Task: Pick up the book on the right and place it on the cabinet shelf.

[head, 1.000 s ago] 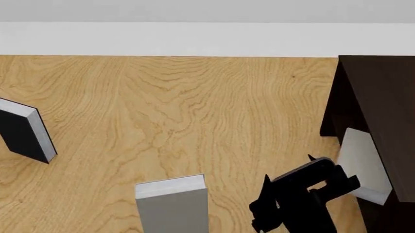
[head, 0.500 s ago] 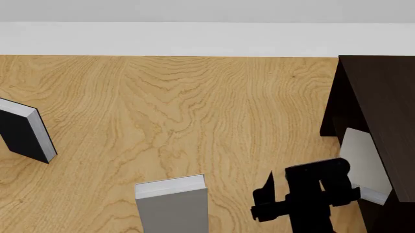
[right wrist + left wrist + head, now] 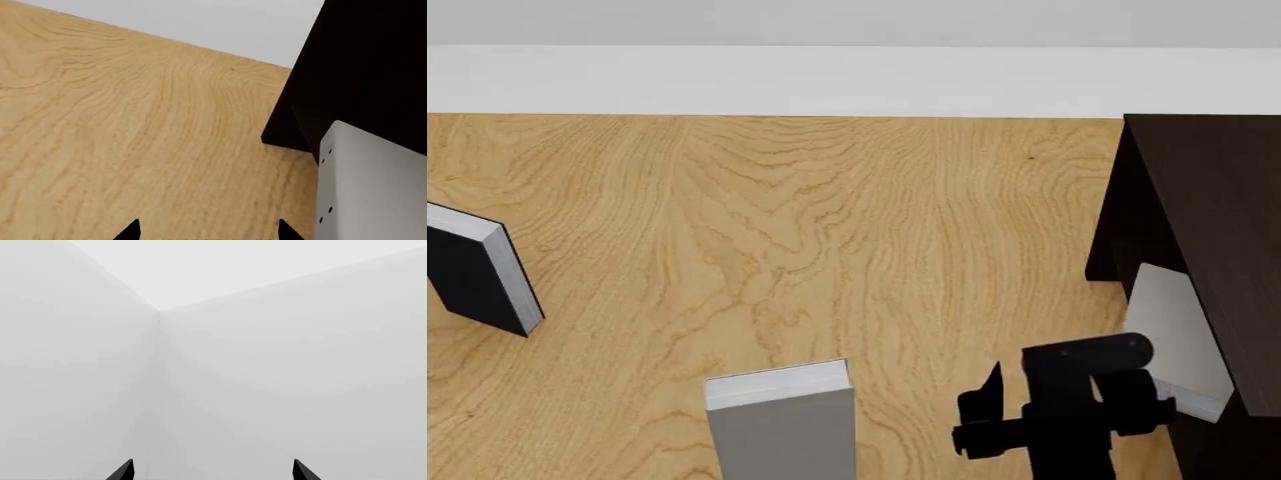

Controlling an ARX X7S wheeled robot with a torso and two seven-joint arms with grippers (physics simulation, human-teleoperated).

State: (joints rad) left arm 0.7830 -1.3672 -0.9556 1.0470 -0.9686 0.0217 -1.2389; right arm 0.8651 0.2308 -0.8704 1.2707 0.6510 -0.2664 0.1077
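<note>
The book (image 3: pixel 1176 338), plain light grey, leans tilted in the opening of the very dark cabinet (image 3: pixel 1214 200); the shelf board under it is too dark to make out. In the right wrist view the book (image 3: pixel 373 190) shows as a grey slab against the cabinet (image 3: pixel 363 75). My right gripper (image 3: pixel 1068 378) hangs just left of the book, apart from it. It is open (image 3: pixel 209 231), with only bare wood between its tips. My left gripper (image 3: pixel 212 471) is open too and faces blank white walls; the head view does not show it.
A twin grey book (image 3: pixel 781 420) stands at the near middle of the wooden tabletop (image 3: pixel 827 230). A black-covered book (image 3: pixel 478 272) stands at the far left. A white wall runs behind the table.
My right gripper has drawn back from the grey book toward the near edge and turned. The book stays leaning in the cabinet.
</note>
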